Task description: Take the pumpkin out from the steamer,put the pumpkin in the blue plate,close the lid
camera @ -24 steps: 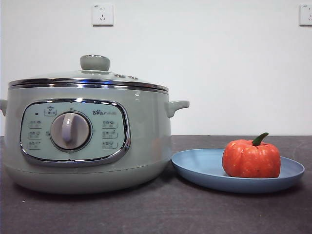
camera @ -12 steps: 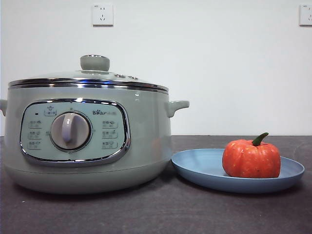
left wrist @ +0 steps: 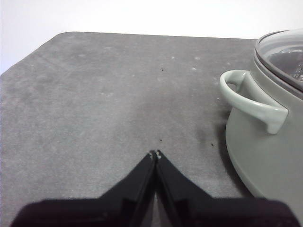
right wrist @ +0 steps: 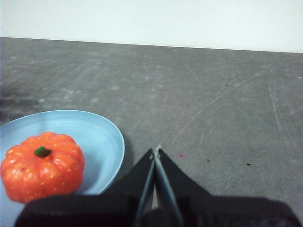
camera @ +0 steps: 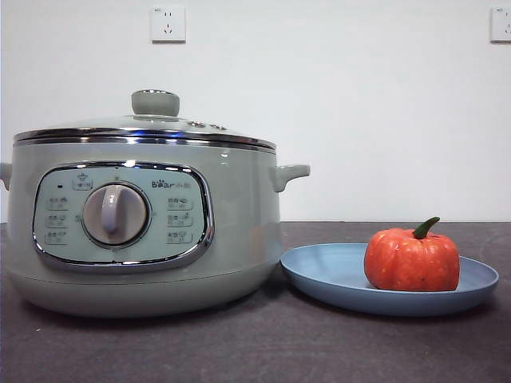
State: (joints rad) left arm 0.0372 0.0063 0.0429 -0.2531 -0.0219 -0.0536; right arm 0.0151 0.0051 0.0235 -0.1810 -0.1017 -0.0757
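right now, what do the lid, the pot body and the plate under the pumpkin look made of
The round see-through lid looks like glass in a shiny chrome rim: the rim mirrors the light. The sage-green steamer pot body has a smooth, softly glossy coat, painted metal or plastic; which one does not show. The shallow light-blue plate is matte with no glare, likely plastic or similar. The ribbed orange pumpkin looks like moulded toy plastic or foam.

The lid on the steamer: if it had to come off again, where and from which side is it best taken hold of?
Probably by the squat knob at the centre of the lid, coming straight down from above. The knob stands proud of the flat glass, while the chrome rim sits flush on the steamer and offers no edge.
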